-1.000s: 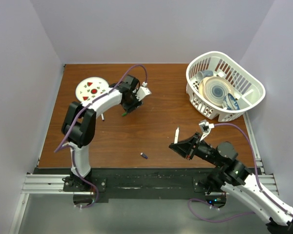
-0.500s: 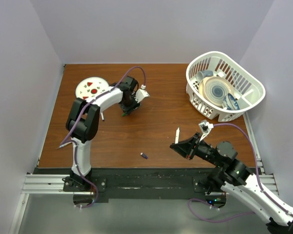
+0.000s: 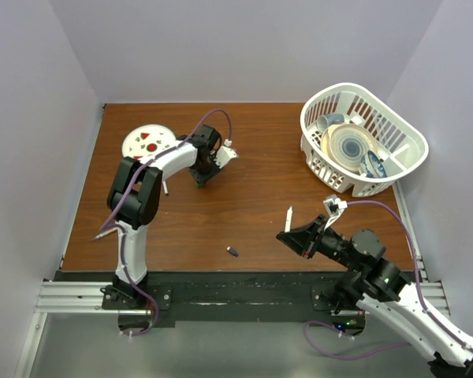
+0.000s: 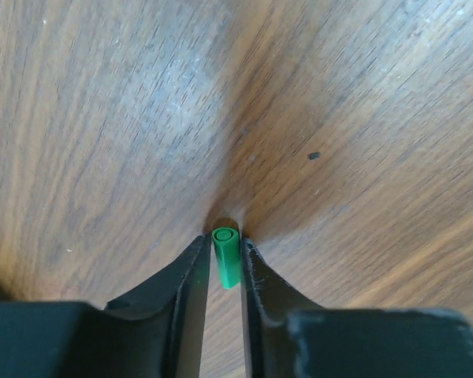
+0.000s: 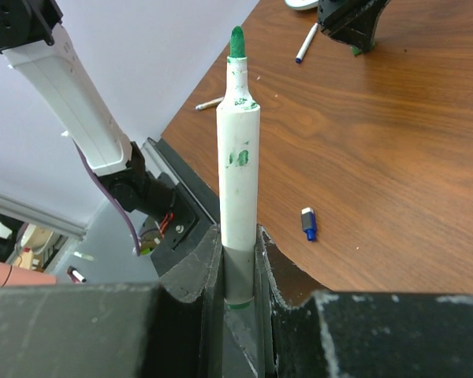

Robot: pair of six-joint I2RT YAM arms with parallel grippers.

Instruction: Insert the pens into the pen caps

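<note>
Against the wood, a green pen cap (image 4: 225, 258) lies between the fingers of my left gripper (image 4: 223, 240), which are closing on both of its sides. This gripper (image 3: 199, 179) is down on the table beside the plate. My right gripper (image 5: 239, 235) is shut on a white pen (image 5: 239, 165) with a green tip, held upright above the table's near right (image 3: 288, 218). A blue pen cap (image 3: 232, 252) lies loose near the front edge. A blue-tipped pen (image 3: 165, 187) lies left of the left gripper. Another pen (image 3: 104, 233) rests at the table's left edge.
A round plate (image 3: 147, 142) with red marks sits at the back left. A white basket (image 3: 343, 87) of dishes stands at the back right. Walls close in the table at the left, back and right.
The left gripper has shifted a little left and down onto the table, and its fingers have closed in on the green cap. The right arm has hardly moved.
</note>
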